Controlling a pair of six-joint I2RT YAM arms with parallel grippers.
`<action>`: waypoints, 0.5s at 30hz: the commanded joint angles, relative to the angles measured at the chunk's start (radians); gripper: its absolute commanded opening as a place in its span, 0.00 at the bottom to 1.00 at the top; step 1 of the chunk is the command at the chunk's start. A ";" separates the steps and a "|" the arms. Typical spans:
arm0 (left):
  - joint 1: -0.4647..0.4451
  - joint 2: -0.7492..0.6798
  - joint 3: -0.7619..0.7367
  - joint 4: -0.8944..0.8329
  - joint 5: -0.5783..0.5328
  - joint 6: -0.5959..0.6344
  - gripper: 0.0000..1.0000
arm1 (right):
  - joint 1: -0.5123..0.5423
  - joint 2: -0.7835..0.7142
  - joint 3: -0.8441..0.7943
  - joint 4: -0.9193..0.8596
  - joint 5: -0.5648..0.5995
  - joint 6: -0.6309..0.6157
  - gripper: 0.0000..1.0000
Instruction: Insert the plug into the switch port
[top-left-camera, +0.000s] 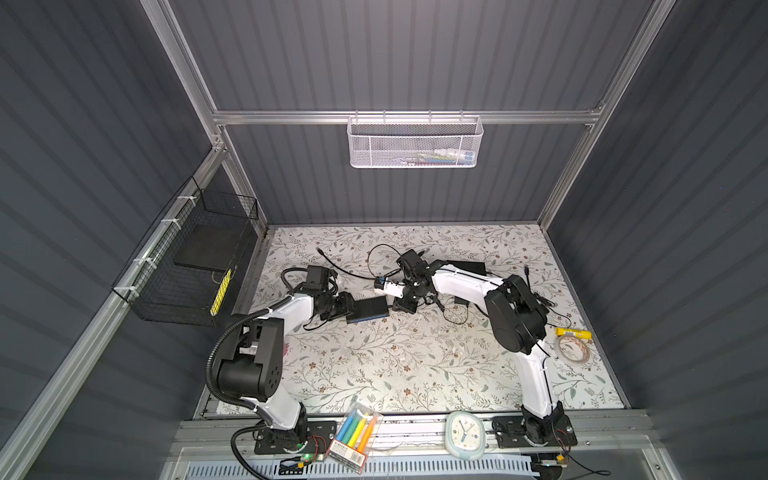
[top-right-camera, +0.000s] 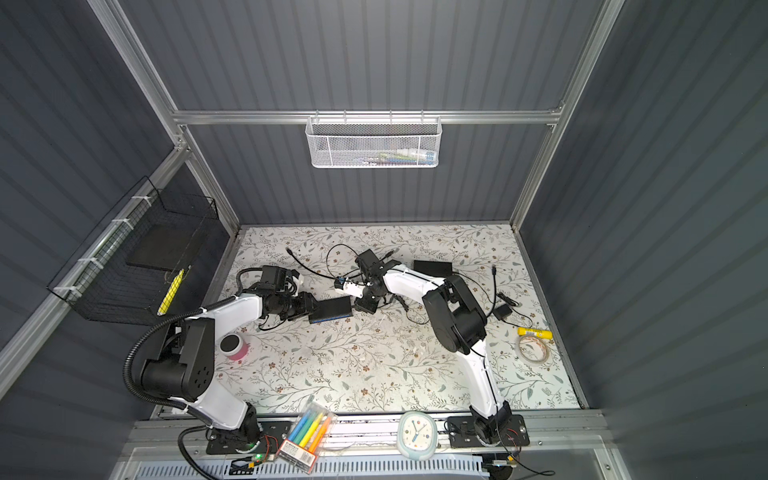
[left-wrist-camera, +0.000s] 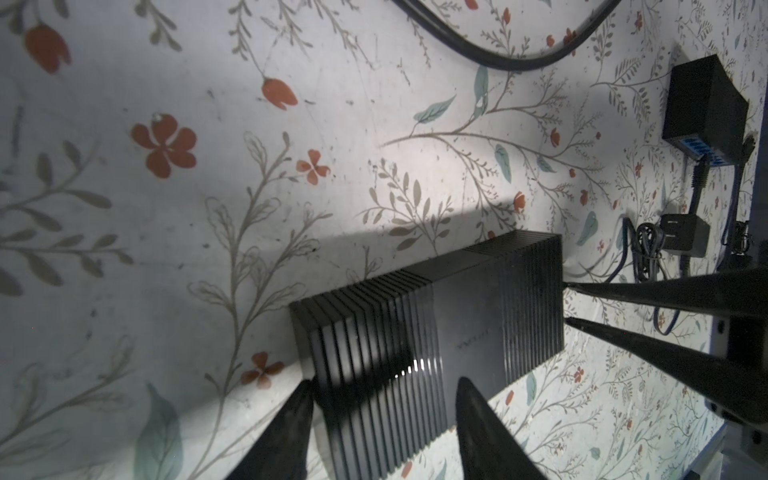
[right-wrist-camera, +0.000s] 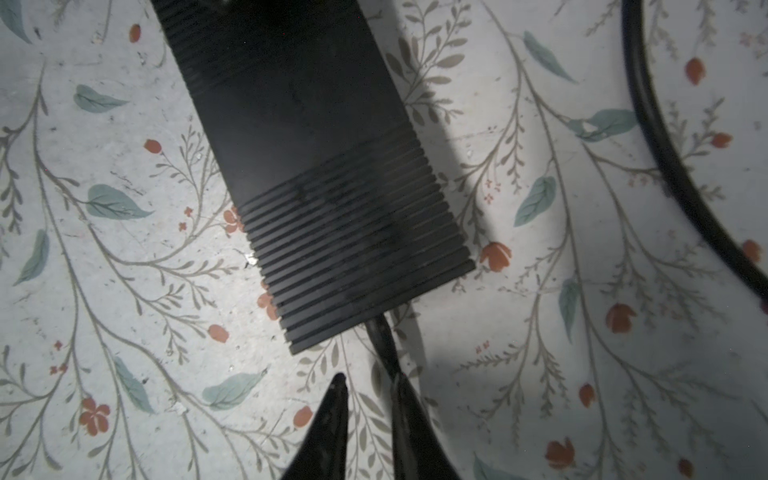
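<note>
Plug cable (right-wrist-camera: 380, 336) already meets the switch (right-wrist-camera: 316, 166), which the left gripper (left-wrist-camera: 384, 380) clamps, while the right gripper (right-wrist-camera: 370, 376) narrowly brackets that cable, pinch and full seating impossible to tell.

Ribbed matt black plastic switch (right-wrist-camera: 316, 166)

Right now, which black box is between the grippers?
The ribbed black switch mid-table: left gripper at one end, right gripper at the other. The second black box lies farther back.
</note>
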 joint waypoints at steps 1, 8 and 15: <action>-0.009 0.018 0.021 0.013 0.021 -0.009 0.55 | 0.006 0.039 0.032 -0.039 -0.020 -0.003 0.21; -0.009 0.017 0.016 0.018 0.026 -0.006 0.55 | 0.008 0.072 0.078 -0.055 -0.010 0.000 0.21; -0.009 0.018 0.012 0.016 0.026 0.005 0.55 | -0.001 0.002 0.049 -0.060 -0.060 0.001 0.25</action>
